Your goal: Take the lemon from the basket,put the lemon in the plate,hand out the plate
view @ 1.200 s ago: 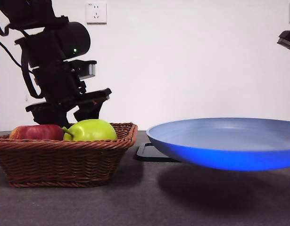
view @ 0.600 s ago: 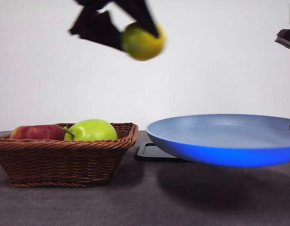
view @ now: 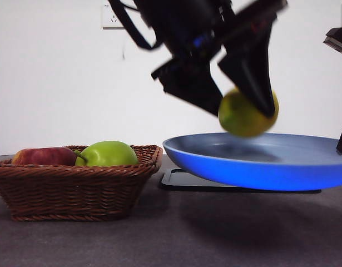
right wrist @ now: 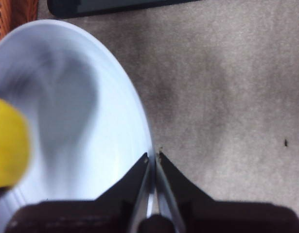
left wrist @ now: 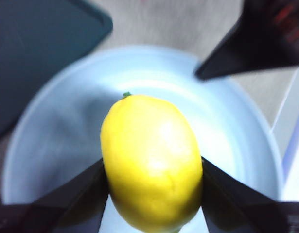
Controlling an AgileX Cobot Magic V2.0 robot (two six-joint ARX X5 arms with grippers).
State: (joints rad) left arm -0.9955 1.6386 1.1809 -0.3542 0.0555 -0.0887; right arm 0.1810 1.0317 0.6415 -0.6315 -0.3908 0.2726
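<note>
A: While the basket (view: 76, 181) is sitting at the left of the counter (view: 171, 239), what is lying in it?

B: A red apple (view: 43, 156) and a larger green fruit (view: 108, 154) are resting inside it. The lemon is not showing there.

A: Moving right, where is the lemon?

B: The lemon (view: 247, 113) is hanging in the air directly over the plate (view: 259, 167), just above its inner surface and apart from it as far as the front view shows. The left gripper (left wrist: 151, 170) is coming down from above, and its fingers (left wrist: 76, 194) are pressing on the fruit's two flanks. In the left wrist view its long axis is running between the fingers, stem end pointing away from the wrist.

A: And the plate itself?

B: It is being held off the counter, its shadow lying beneath it, with a black tray (view: 182, 181) behind. Further right, the right gripper (right wrist: 153, 160) is pinching the plate's near rim, its fingers nearly together on the thin edge.

A: So what is the coming move turning on?

B: In my judgement, on that small drop: the lemon is sitting straight above the plate's hollow, so letting go should land it inside.
</note>
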